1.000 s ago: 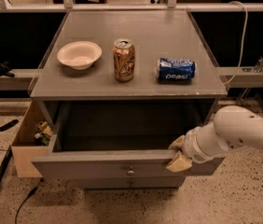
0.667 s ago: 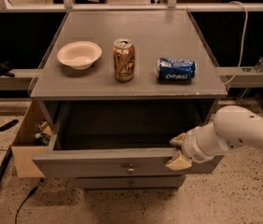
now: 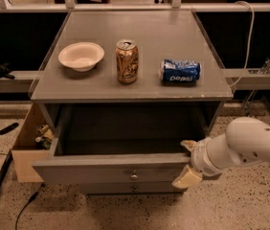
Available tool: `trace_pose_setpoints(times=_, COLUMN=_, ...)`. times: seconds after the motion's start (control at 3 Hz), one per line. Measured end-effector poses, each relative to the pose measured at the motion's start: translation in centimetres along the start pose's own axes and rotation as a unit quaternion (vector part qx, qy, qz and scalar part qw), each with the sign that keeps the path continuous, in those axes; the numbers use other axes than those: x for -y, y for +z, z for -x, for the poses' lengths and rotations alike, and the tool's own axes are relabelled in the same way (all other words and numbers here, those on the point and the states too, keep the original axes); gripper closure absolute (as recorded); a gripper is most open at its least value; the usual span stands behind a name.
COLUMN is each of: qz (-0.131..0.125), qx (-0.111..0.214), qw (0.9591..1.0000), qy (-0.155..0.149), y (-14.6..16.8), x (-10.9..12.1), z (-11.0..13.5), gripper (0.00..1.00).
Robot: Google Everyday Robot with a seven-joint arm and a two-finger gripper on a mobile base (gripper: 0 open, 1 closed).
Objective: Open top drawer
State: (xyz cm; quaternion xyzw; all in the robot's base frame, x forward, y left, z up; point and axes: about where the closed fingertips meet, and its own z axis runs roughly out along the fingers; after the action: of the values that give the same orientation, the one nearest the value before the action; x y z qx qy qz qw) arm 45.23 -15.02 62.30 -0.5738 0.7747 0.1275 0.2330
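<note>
I see the top drawer pulled well out from under the grey cabinet top, its deep box open to view and its small round knob facing me. My gripper sits at the right end of the drawer's front panel. One fingertip is over the inner edge, the other is on the outer face, and they are spread wide around the panel. On the cabinet top stand a white bowl and an upright tan can, and a blue Pepsi can lies on its side
</note>
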Motion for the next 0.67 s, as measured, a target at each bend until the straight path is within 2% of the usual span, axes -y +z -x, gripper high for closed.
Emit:
trace_pose_setpoints(times=0.33, qz=0.0, qx=0.0, qw=1.0, qy=0.0, y=-0.4, x=0.1, z=0.2, gripper=0.54)
trace_pose_setpoints(times=0.67, qz=0.0, qx=0.019, qw=0.9997, qy=-0.015, y=-1.6, x=-3.5, z=1.3, gripper=0.85)
